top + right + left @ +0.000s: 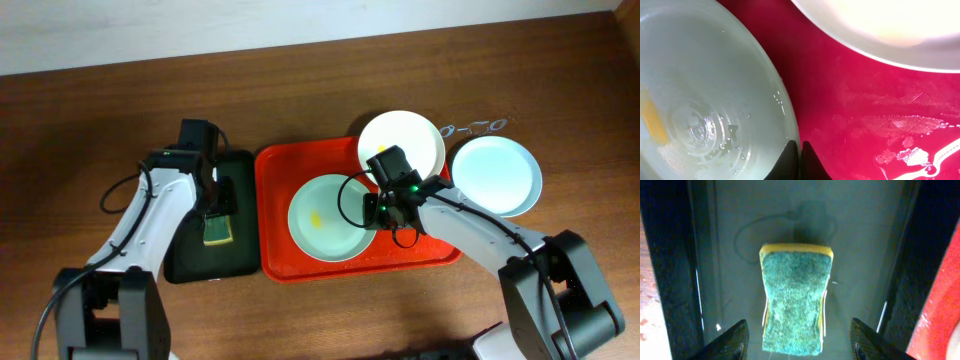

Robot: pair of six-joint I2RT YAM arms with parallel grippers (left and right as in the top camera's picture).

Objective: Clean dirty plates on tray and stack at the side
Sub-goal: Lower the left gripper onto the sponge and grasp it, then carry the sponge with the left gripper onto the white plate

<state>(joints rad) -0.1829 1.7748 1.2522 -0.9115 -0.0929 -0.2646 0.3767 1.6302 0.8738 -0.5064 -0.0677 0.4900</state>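
Right gripper (pixel 800 151) pinches pale green plate (pixel 325 215) at its 3 o'clock rim, probably steadying it for scrubbing; left gripper (pixel 799 341), spread astride sponge (pixel 796 295), should clench next.

The red tray (pixel 280 170) lies flat in the middle of the bench (pixel 100 100). The pale green plate (pixel 330 217) rests in it toward 9 o'clock, with a yellow smear (pixel 317 220) near its centre. The white plate (pixel 400 145) sits at the tray's 1 o'clock corner, overlapping the rim. The pale blue plate (pixel 497 175) lies off the tray at 3 o'clock.
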